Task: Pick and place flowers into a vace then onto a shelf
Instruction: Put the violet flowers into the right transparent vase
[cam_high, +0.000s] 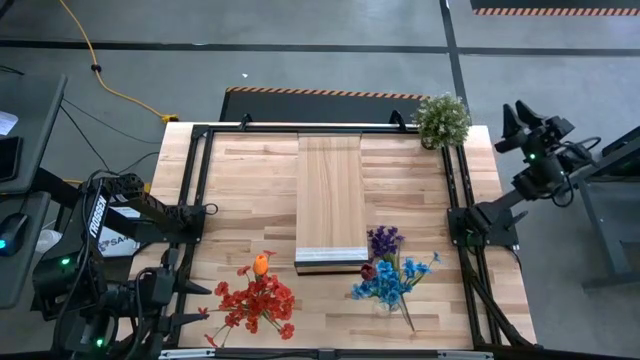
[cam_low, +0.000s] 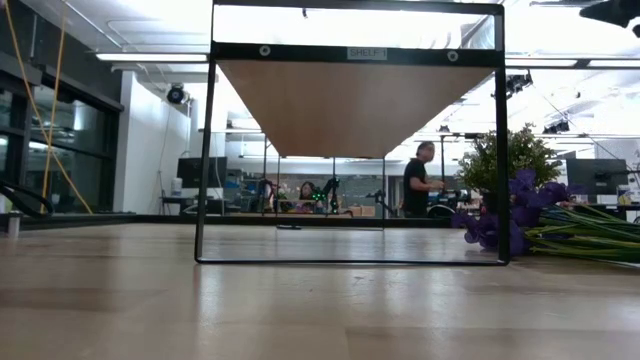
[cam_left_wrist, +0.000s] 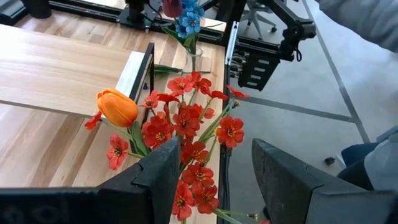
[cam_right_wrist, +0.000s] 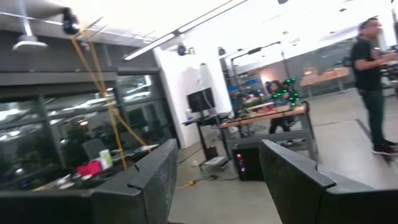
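Left gripper: near-left table corner, dark blocky fingers spread wide, holding nothing, red flowers just beyond.
Red flowers: near-left on slatted tabletop, thin green stems; smooth orange tulip among them.
Blue flowers: near-right, upright in a clear vase, purple flowers beside.
Shelf: table centre, light-wood board, pale front edge, black metal frame; label reads "SHELF".
Bushy potted plant: far-right corner.
Right gripper: off table's right edge, fingers parted, empty.
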